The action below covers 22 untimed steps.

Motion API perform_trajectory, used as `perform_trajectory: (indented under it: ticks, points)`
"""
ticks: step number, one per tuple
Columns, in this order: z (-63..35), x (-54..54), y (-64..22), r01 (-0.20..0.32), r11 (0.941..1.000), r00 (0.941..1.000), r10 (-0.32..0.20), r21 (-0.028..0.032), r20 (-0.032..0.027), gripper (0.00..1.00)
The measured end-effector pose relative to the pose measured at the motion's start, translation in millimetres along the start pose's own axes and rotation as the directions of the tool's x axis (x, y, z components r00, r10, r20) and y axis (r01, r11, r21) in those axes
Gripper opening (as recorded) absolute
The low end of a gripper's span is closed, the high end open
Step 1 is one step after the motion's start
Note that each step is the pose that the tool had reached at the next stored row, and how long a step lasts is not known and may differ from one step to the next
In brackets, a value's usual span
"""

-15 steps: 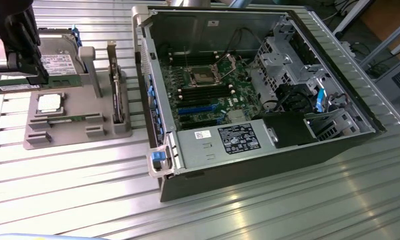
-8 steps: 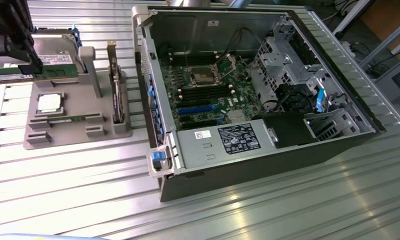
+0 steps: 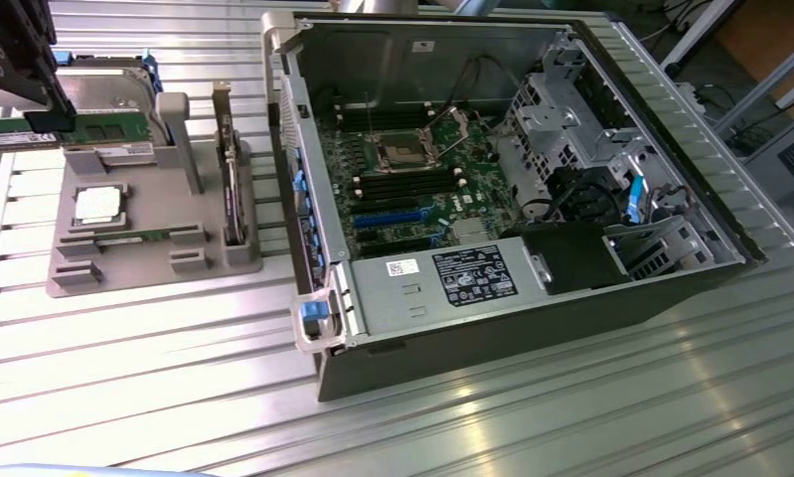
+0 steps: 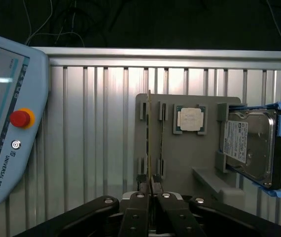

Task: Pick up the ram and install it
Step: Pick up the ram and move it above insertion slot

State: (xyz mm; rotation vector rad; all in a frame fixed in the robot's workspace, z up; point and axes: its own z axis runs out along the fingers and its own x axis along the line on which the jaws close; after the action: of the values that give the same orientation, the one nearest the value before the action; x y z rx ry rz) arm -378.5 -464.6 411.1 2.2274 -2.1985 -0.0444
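My black gripper (image 3: 46,119) hangs at the exterior view's far left, above the grey parts holder (image 3: 145,224). It is shut on the ram (image 3: 105,127), a long green stick with a white label that is held level and lifted clear of the holder. In the wrist view the ram (image 4: 149,133) shows edge-on as a thin line running out from between the closed fingers of the gripper (image 4: 151,190). The open computer case (image 3: 714,214) lies to the exterior view's right, with its green motherboard (image 3: 410,189) and dark memory slots exposed.
The holder also carries a silver processor chip (image 3: 98,204), another green stick (image 3: 131,238), an upright dark expansion card (image 3: 231,189) and a hard drive (image 4: 246,143) in a blue bracket. A teach pendant (image 4: 7,118) lies on the ribbed metal table (image 3: 171,368).
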Motion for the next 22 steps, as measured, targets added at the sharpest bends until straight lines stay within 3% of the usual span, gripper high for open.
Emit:
perform_trajectory:
  ticks: [5,10,17,22]
  points:
    - [-0.3,0.0,-1.5,0.000,1.0000,1.0000,0.000,-0.0003,-0.0003,0.12]
    - [-0.5,0.2,-16.3,0.000,1.0000,1.0000,0.000,-0.0001,-0.0002,0.12]
    - [-0.9,0.4,-30.5,0.000,1.0000,1.0000,0.000,0.0000,-0.0020,0.12]
    - [-1.0,0.5,-34.8,0.000,1.0000,1.0000,0.000,0.0000,-0.0030,0.12]
